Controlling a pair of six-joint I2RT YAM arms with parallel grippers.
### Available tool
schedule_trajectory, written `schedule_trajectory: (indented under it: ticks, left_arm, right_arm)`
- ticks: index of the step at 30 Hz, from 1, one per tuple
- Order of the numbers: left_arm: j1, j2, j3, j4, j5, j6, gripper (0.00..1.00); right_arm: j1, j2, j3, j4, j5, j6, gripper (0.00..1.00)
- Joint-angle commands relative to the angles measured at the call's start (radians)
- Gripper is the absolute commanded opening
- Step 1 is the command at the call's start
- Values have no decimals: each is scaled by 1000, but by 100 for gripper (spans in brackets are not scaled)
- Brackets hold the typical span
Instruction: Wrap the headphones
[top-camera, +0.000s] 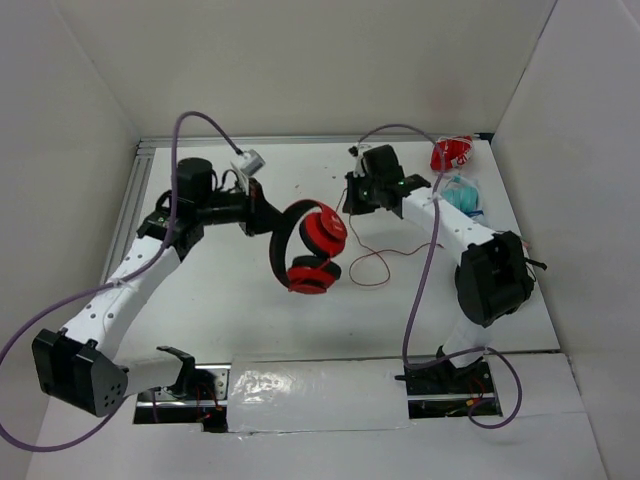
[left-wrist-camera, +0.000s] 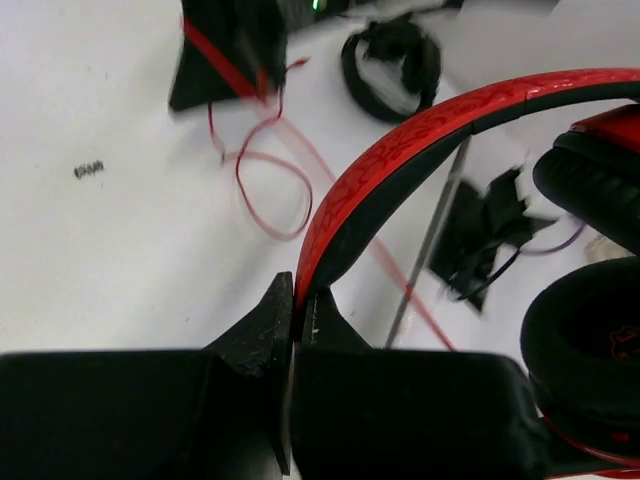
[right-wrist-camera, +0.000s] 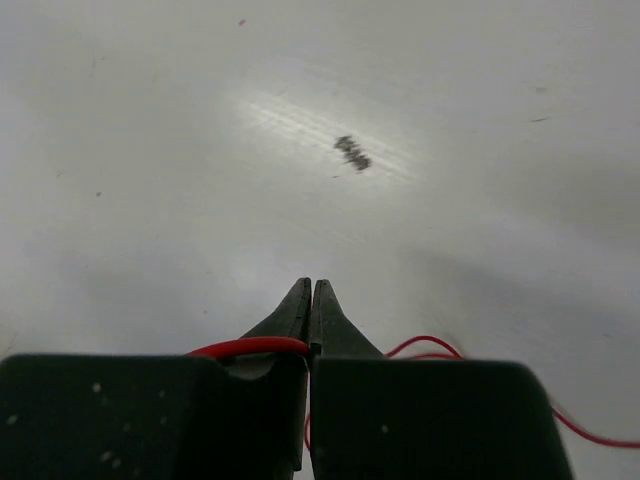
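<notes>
The red headphones (top-camera: 312, 245) hang above the table's middle, held by the headband. My left gripper (top-camera: 268, 215) is shut on the red headband (left-wrist-camera: 400, 150), and the black ear pads (left-wrist-camera: 585, 340) hang at the right of the left wrist view. The thin red cable (top-camera: 368, 262) runs from the headphones to my right gripper (top-camera: 352, 192) and loops on the table. My right gripper (right-wrist-camera: 310, 300) is shut on the cable (right-wrist-camera: 250, 347), which comes out at the left of its fingers.
A small red packet (top-camera: 452, 152) and a teal packet (top-camera: 462, 193) lie at the back right beside the right arm. White walls enclose the table on three sides. A small dark mark (right-wrist-camera: 352, 152) is on the table surface.
</notes>
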Motion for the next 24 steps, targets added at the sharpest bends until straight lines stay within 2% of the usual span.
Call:
schedule_trajectory:
  ticks: [1, 7, 9, 12, 13, 14, 18, 24]
  left_arm:
    - [-71, -39, -69, 44, -127, 109, 0]
    - [-217, 56, -117, 32, -387, 136, 0]
    - [-265, 108, -106, 23, -432, 146, 0]
    - [-335, 184, -64, -15, -596, 150, 0]
    - [-349, 209, -29, -35, -712, 143, 0]
    - [-363, 237, -10, -81, -759, 127, 0]
    - [-342, 346, 67, -140, -849, 55, 0]
    - [-245, 446, 196, -273, -981, -98, 0]
  right_arm:
    - [-60, 2, 134, -219, 116, -83, 0]
    - [-63, -68, 289, -320, 146, -154, 0]
    - [-42, -77, 320, -348, 162, -175, 0]
    - [-2, -77, 345, -382, 209, -186, 0]
    - [9, -79, 345, -389, 255, -185, 0]
    - [29, -88, 343, -391, 278, -185, 0]
    - [90, -110, 346, -406, 347, -172, 0]
    - [214, -220, 299, -400, 432, -137, 0]
